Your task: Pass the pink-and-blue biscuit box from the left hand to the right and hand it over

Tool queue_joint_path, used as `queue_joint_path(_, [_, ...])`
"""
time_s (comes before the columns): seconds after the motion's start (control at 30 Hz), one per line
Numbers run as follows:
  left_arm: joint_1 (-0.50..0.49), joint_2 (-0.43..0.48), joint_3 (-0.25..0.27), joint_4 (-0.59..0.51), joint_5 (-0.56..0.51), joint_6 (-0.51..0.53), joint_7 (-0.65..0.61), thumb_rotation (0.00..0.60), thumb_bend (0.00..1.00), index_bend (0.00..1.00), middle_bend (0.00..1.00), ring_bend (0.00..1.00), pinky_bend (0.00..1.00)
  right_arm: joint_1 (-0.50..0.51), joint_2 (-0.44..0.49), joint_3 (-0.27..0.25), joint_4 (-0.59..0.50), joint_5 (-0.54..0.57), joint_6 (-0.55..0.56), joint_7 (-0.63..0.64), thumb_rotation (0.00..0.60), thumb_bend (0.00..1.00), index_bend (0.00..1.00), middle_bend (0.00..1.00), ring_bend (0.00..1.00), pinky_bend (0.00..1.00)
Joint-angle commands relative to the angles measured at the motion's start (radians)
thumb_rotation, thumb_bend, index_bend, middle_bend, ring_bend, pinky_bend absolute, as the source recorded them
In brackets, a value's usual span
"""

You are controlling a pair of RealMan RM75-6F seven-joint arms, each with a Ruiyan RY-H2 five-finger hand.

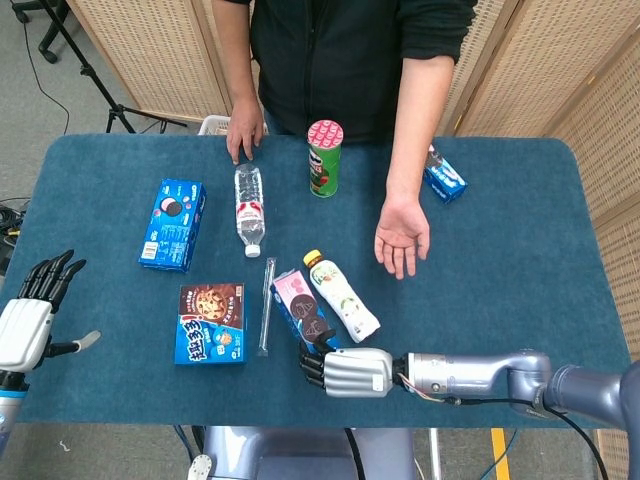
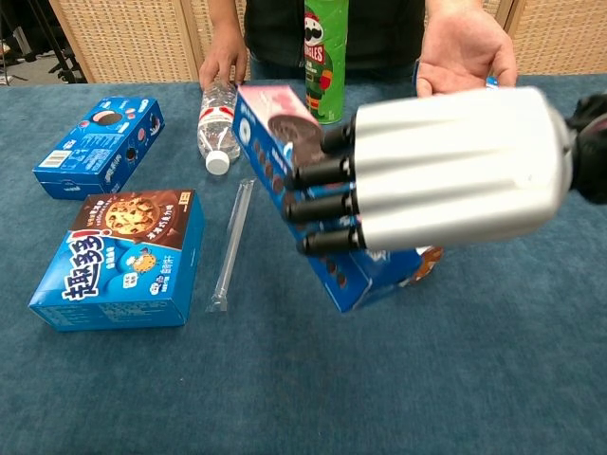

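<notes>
1. Near the front edge of the blue-felt table, our silver right hand grips the pink-and-blue cardboard biscuit box, dark fingers wrapped over its side and the box raised off the cloth and tilted, as the chest view shows.

2. Our left hand hangs off the table's left edge, well apart from the box, fingers spread and holding nothing.

3. We judge the pick-up from the table to be done, since the box sits in the right hand alone; the handover is what is left.

4. Across the table the person's open palm is held facing up above the felt, beyond the white drink bottle with the yellow cap, and looks ready to receive.

5. Between us and that palm we would need to carry the box over the bottle, which lies just beside it; the green crisp tube with the pink lid stands further back.

6. We cannot tell how firmly the fingers hold; the box's lower end hangs below the hand and a slip seems possible.
</notes>
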Motion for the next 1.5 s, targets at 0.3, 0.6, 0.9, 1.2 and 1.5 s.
queue_joint_path(0.3, [0.004, 0.004, 0.001, 0.002, 0.01, 0.005, -0.013, 0.6, 0.0, 0.09, 0.0, 0.0, 0.04, 0.006, 0.098, 0.063, 0.077, -0.064, 0.135, -0.025, 0.6, 0.98, 0.62, 0.61, 0.51, 0.55])
queue_joint_path(0.6, [0.002, 0.001, -0.001, 0.003, 0.01, -0.004, -0.008, 0.6, 0.0, 0.09, 0.0, 0.0, 0.04, 0.035, 0.155, 0.05, 0.281, -0.131, 0.159, -0.027, 0.6, 0.98, 0.62, 0.59, 0.49, 0.55])
queue_joint_path(0.9, [-0.002, -0.005, -0.001, 0.005, 0.007, -0.017, 0.007, 0.6, 0.0, 0.09, 0.0, 0.0, 0.04, 0.072, 0.177, 0.03, 0.379, -0.131, 0.104, 0.001, 0.6, 0.98, 0.62, 0.58, 0.46, 0.55])
queue_joint_path(1.2, [-0.004, -0.006, 0.0, 0.004, 0.008, -0.024, 0.011, 0.6, 0.0, 0.09, 0.0, 0.0, 0.04, 0.073, 0.191, -0.023, 0.434, -0.133, 0.062, 0.024, 0.6, 0.98, 0.62, 0.55, 0.43, 0.53])
queue_joint_path(1.5, [-0.004, -0.008, 0.001, 0.001, 0.008, -0.03, 0.016, 0.6, 0.0, 0.09, 0.0, 0.0, 0.04, 0.037, 0.168, -0.019, 0.454, -0.064, 0.028, -0.011, 0.6, 0.85, 0.1, 0.07, 0.03, 0.1])
